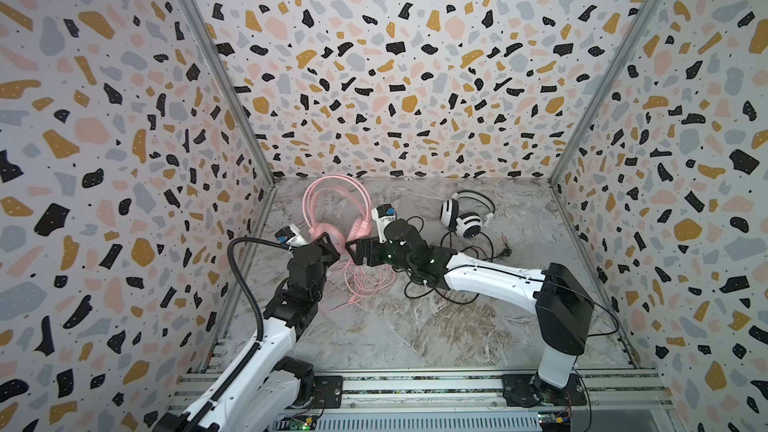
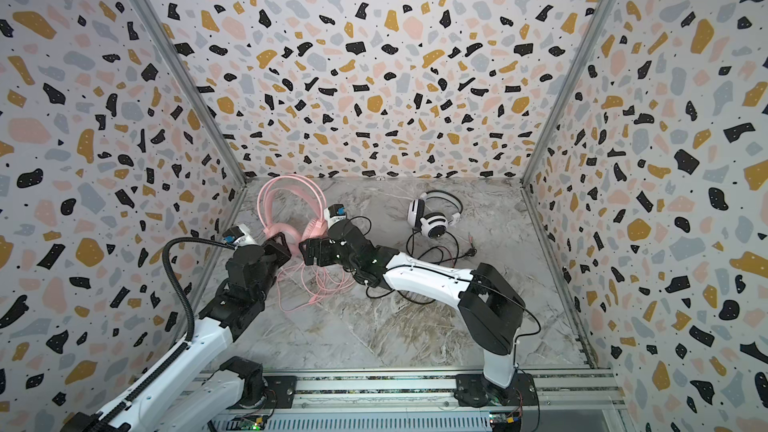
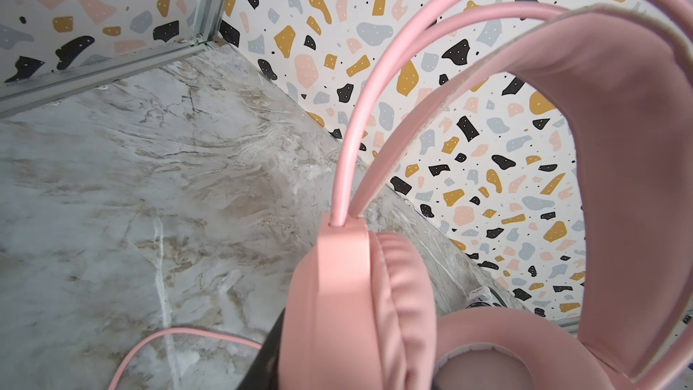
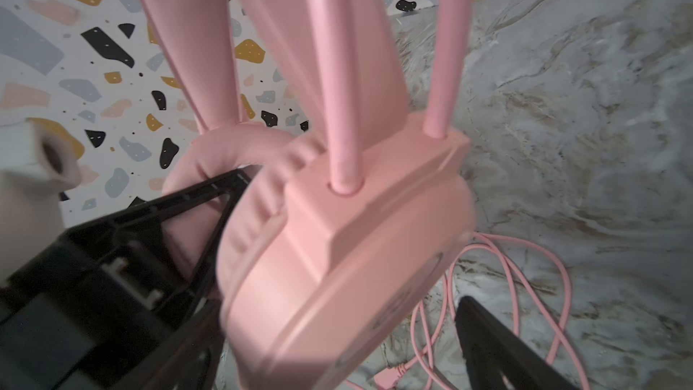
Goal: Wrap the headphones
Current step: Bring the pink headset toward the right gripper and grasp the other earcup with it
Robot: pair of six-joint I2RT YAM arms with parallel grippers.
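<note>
1. Pink plastic over-ear headset (image 1: 360, 227) is held upright above the back left of your grey marble tabletop (image 1: 415, 326). You have two headsets: the white black-striped headset (image 1: 467, 224) lies well apart at the back right.
2. Two cables: the pink cable (image 4: 562, 283) loops loose on the marble in front of its headset. The black cable (image 1: 505, 252) sprawls by the white one, partly hidden under your right arm (image 1: 490, 280).
3. Your left gripper (image 1: 328, 241) pinches one pink ear cup. Your right gripper (image 1: 352, 252) has its jaws spread wide at the other cup, and the blurred wrist view leaves contact unclear.
</note>
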